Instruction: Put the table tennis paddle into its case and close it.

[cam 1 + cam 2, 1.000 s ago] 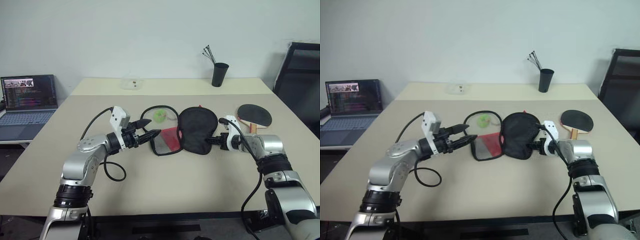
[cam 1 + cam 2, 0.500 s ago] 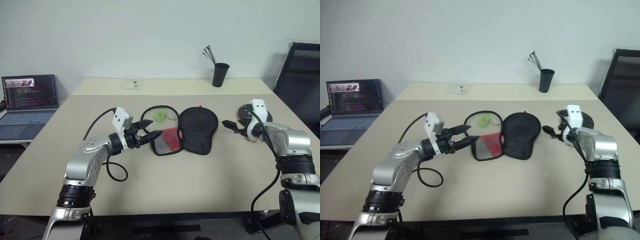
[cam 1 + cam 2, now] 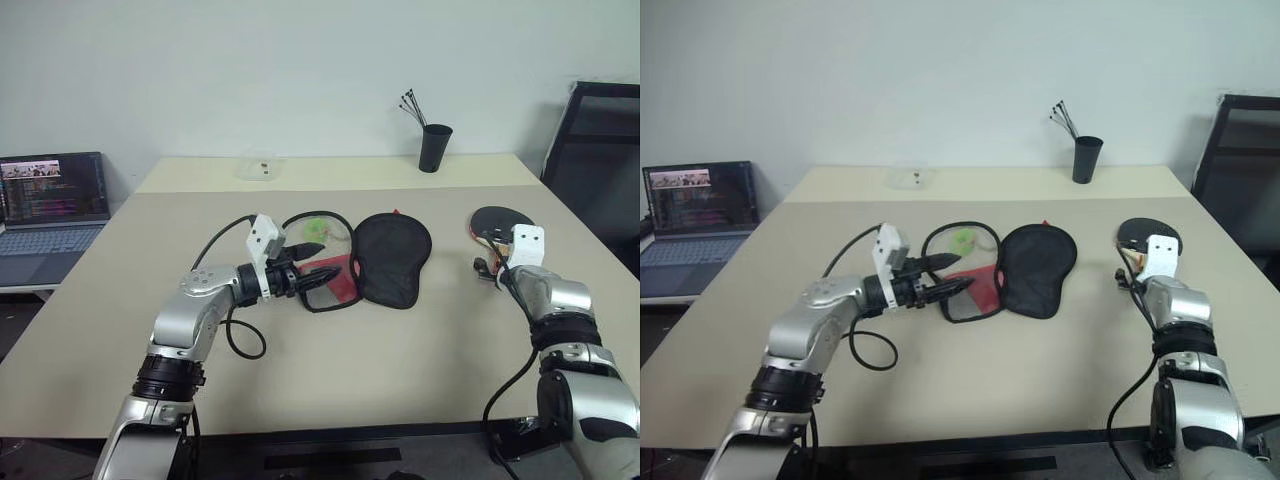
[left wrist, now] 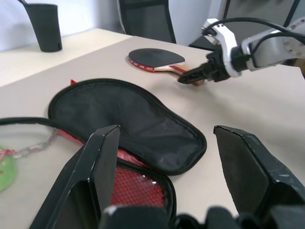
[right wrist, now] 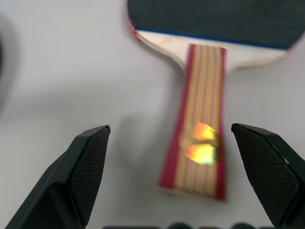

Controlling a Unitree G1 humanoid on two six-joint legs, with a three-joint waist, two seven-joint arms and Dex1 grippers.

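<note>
On the counter (image 3: 330, 360), the right claw (image 5: 190, 157) hung wide apart just short of the table tennis paddle (image 3: 498, 224) — it would do best centred on the striped handle before closing. Left claw (image 3: 316, 271), also spread and empty, hovered at the unzipped case (image 3: 362, 260). Nothing blocked the way; a black cup (image 3: 435, 148) and laptop (image 3: 52, 213) stood well clear.

Even soft indoor light, faint shadows (right wrist view blurred).

A black cup (image 3: 434, 148) of sticks stands near a black chair (image 3: 590, 150); a laptop (image 3: 52, 200) sits aside.
</note>
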